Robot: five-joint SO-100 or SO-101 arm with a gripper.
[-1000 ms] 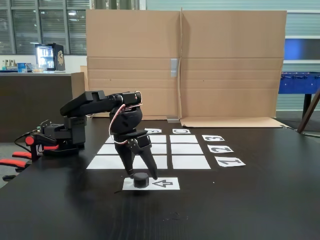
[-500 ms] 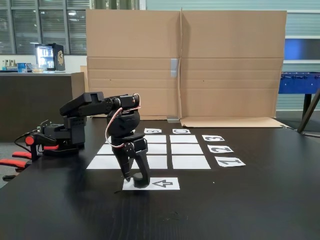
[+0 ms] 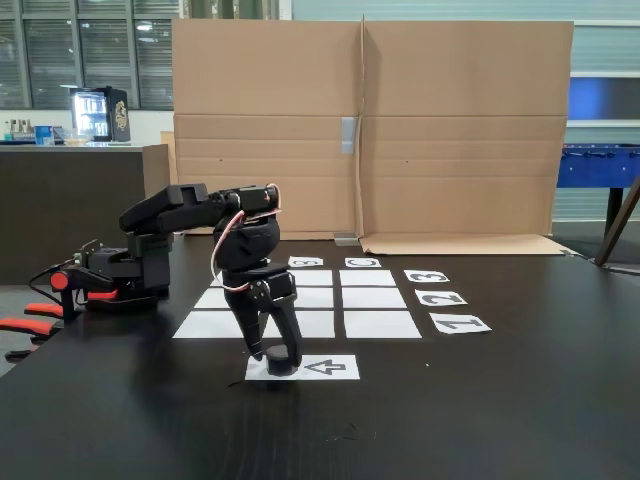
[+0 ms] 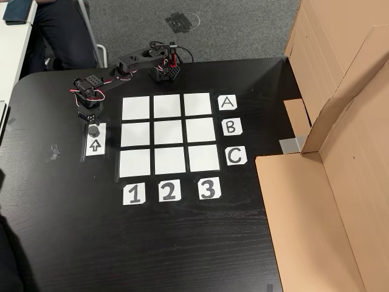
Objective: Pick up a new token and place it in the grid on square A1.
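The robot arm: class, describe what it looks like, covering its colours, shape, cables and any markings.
The arm is almost entirely matte black: blocky box-shaped segments joined by rounded motor housings. Its gripper has two long, tapering black fingers. A thin bundle of red and pale cables loops along the wrist. The base is black with a small red part. I can read no printed markings on it.

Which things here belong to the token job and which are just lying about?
Job: small black puck token on the arrow-printed sheet; black two-finger gripper around it; white paper grid; corner square A1.

Lying about: folded brown cardboard sheet; red-handled clamps.
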